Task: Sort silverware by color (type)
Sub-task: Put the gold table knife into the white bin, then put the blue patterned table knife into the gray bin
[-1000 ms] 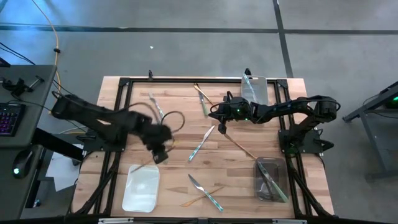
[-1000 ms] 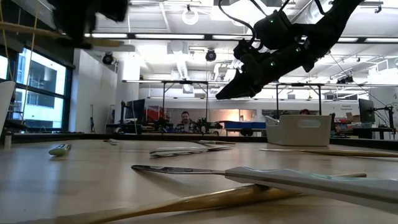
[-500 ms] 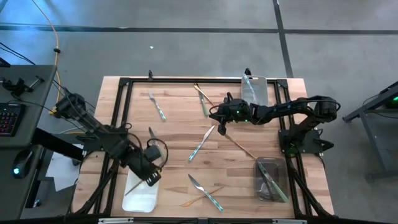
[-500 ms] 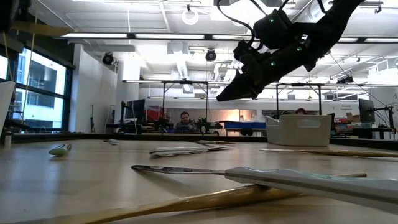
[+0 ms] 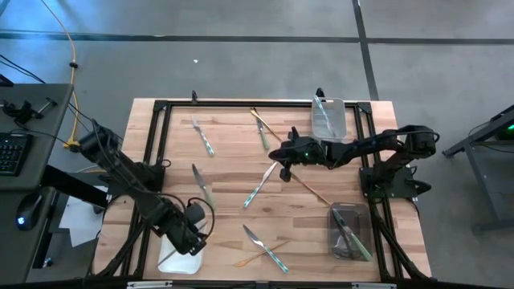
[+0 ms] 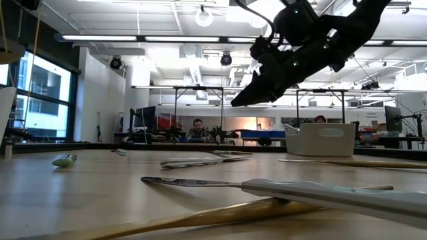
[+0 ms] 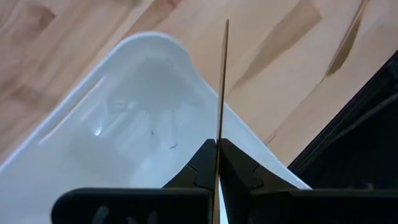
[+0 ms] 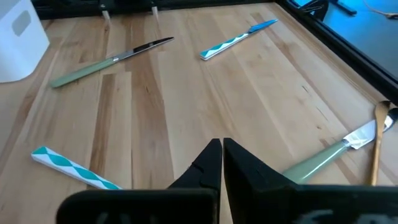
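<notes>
Now a thin gold utensil [image 7: 221, 93] is pinched edge-on between the pressed fingers of the left hand [image 5: 193, 238], which hangs over the white tray [image 7: 134, 118] at the near left corner of the desk [image 5: 233, 160]; whether it is a knife, fork or spoon cannot be told. By this judgement the step in hand is the drop into that tray. It would be done well if the hand were lowered until the piece's tip sits inside the rim, tilted along the tray's length, and only then released, so that nothing bounces out onto the wood.

Further out, a green-handled knife [image 5: 199, 183] lies just beyond the tray, and a crossed blue-handled knife [image 5: 265, 247] and gold piece [image 5: 259, 254] lie near the front edge. At mid-desk the right hand [image 5: 285, 167] hovers with its fingers pressed together and nothing held, close to a blue-patterned piece [image 8: 74, 167] and a green-handled knife [image 8: 109, 61]. Farthest off, a clear tray [image 5: 328, 117] holds one piece at the back edge.
</notes>
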Robot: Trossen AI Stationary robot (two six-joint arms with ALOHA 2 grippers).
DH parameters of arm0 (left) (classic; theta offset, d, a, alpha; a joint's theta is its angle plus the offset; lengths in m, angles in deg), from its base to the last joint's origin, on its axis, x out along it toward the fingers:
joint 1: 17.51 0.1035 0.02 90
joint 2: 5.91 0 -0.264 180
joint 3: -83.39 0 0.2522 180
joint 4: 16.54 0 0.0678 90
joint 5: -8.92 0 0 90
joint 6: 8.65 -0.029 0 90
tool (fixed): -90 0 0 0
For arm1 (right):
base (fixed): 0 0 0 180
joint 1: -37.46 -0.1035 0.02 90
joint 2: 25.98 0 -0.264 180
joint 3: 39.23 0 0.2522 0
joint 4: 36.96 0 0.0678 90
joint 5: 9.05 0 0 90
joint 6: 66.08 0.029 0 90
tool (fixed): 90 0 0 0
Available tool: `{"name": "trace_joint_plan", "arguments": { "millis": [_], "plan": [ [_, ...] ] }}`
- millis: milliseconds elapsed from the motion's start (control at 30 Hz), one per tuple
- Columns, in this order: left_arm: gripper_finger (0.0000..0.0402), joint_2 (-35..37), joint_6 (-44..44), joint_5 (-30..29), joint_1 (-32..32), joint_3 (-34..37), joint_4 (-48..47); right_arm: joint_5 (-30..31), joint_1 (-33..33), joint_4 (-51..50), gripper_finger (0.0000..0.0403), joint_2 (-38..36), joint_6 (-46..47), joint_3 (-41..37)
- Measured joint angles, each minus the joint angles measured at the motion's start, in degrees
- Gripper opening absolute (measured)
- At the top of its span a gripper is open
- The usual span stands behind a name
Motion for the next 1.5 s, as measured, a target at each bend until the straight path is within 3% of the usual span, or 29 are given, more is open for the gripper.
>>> {"name": "trace_joint_plan", "arguments": {
  "millis": [433,867,1133,1500],
  "plan": [
    [0.0,-0.2,4.3,0.2,-0.3,0.1,-1.7,0.0,-0.5,0.0,0.0,0.0,-1.3,0.0],
    [0.0001,-0.5,5.6,3.7,-0.1,5.2,2.0,0.0,0.0,0.0,0.0,0.0,-3.7,0.0],
    [0.0035,-0.5,5.6,2.9,-0.1,5.2,2.0,0.0,0.0,0.0,0.0,0.0,-3.4,0.0],
    [0.0081,-0.5,-6.4,3.7,-0.1,2.5,-2.7,0.0,0.0,0.0,0.0,0.0,-2.8,0.0]
  ]
}}
